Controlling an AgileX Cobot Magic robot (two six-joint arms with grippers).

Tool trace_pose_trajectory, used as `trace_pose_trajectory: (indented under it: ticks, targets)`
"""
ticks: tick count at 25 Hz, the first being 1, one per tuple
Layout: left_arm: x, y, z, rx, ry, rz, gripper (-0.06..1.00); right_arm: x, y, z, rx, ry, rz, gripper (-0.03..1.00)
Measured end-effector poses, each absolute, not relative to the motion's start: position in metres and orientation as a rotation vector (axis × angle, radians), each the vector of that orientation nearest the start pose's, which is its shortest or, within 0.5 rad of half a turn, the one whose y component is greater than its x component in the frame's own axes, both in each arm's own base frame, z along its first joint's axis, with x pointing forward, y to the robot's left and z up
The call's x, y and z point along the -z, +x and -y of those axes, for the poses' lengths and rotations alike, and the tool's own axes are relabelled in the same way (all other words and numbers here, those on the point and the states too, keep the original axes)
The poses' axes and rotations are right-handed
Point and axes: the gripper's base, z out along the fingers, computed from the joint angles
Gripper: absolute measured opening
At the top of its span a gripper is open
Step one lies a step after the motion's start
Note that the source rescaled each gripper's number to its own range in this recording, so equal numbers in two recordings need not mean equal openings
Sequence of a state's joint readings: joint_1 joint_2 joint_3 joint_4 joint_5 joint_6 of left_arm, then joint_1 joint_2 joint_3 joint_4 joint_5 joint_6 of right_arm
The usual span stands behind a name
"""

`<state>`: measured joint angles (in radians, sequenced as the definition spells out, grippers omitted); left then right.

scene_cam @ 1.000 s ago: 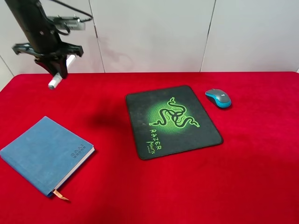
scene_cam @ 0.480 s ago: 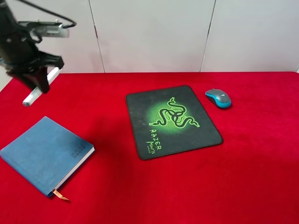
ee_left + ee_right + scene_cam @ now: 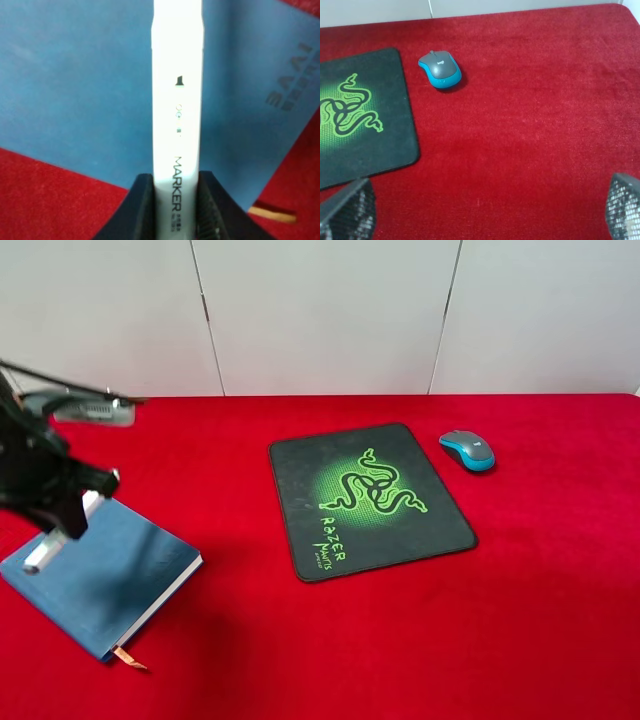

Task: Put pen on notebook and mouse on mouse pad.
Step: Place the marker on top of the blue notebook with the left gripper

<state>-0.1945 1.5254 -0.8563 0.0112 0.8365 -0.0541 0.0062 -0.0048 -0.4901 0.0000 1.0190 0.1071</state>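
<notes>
My left gripper (image 3: 62,512) is shut on the white pen (image 3: 52,538), holding it just above the far left part of the blue notebook (image 3: 120,575). The left wrist view shows the pen (image 3: 177,115) clamped between the black fingers (image 3: 137,207), with the notebook cover (image 3: 75,85) close beneath. The grey and teal mouse (image 3: 467,450) sits on the red cloth just right of the black mouse pad (image 3: 365,498) with its green emblem. The right gripper (image 3: 485,220) is open, apart from the mouse (image 3: 440,69) and the pad (image 3: 360,125); only its fingertips (image 3: 350,210) show.
A red cloth (image 3: 540,600) covers the whole table. A white wall (image 3: 320,310) stands behind the far edge. The notebook's orange ribbon (image 3: 128,657) sticks out at its near corner.
The left arm has carried the pen from high at the back left down and forward, until it hangs over the notebook. Mouse, pad and notebook have stayed put.
</notes>
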Motion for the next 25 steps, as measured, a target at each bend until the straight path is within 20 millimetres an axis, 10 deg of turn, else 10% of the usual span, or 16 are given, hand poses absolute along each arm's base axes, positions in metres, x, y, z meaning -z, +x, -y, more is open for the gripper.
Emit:
trace_pose_trajectory:
  ticks: [25]
  targets:
    - [-0.142,0.228,0.045,0.047,0.215,-2.82,0.0,-0.278,-0.003,0.0,-0.072,0.101,-2.006,1.0]
